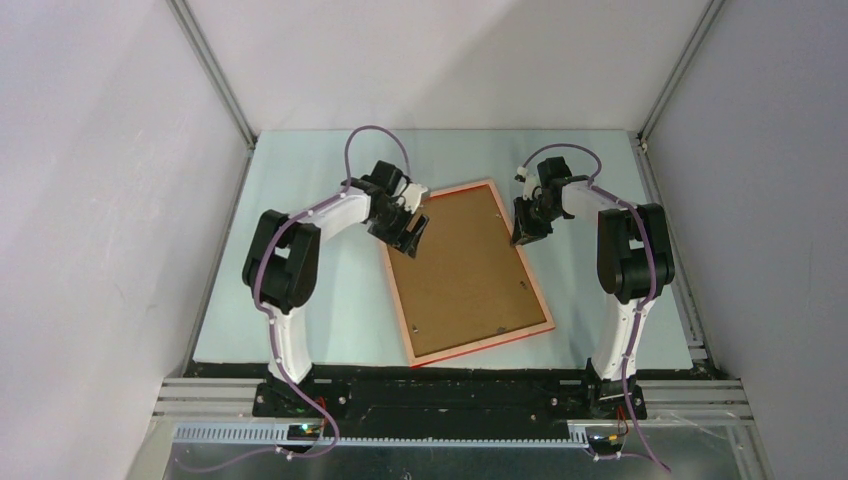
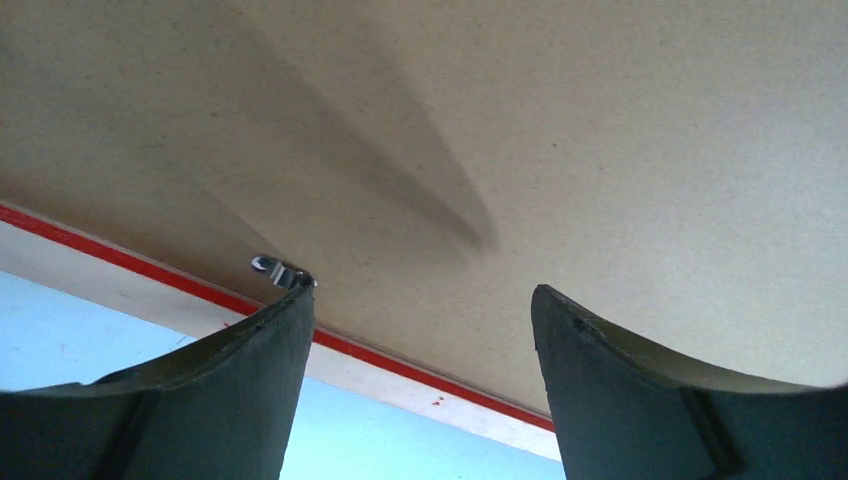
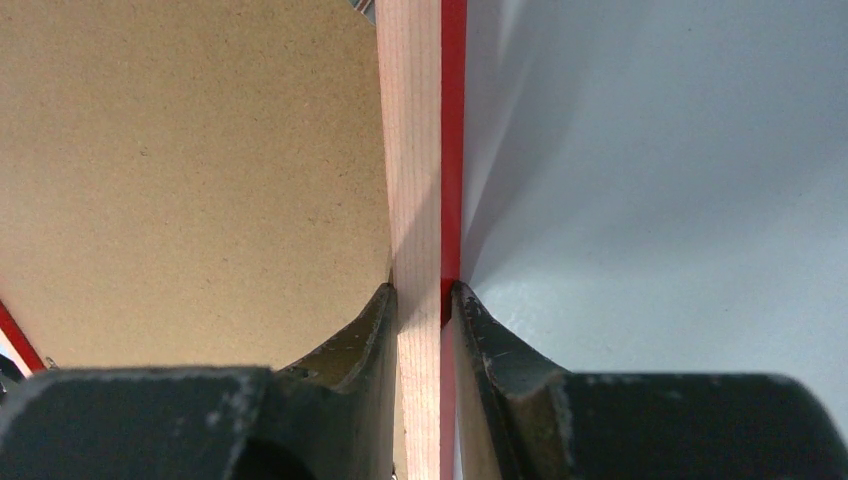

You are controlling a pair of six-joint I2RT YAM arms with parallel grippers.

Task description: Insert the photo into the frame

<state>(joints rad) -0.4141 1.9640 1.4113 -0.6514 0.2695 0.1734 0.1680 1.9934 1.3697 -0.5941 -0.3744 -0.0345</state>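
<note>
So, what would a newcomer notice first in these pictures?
The frame lies back up in the middle of the table, filled by a brown board. The right jaws pinch its right rail; the left jaws stand open over the board's far left corner.

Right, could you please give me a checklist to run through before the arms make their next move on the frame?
1. The right gripper pinches the frame on its side rail: ok.
2. The left gripper is open over the backing board: ok.
3. The backing board lies inside the frame, back side up: ok.
4. The photo sits under the board: cannot tell, none in view.
5. The metal tab by the left finger is turned over the board: cannot tell.
</note>
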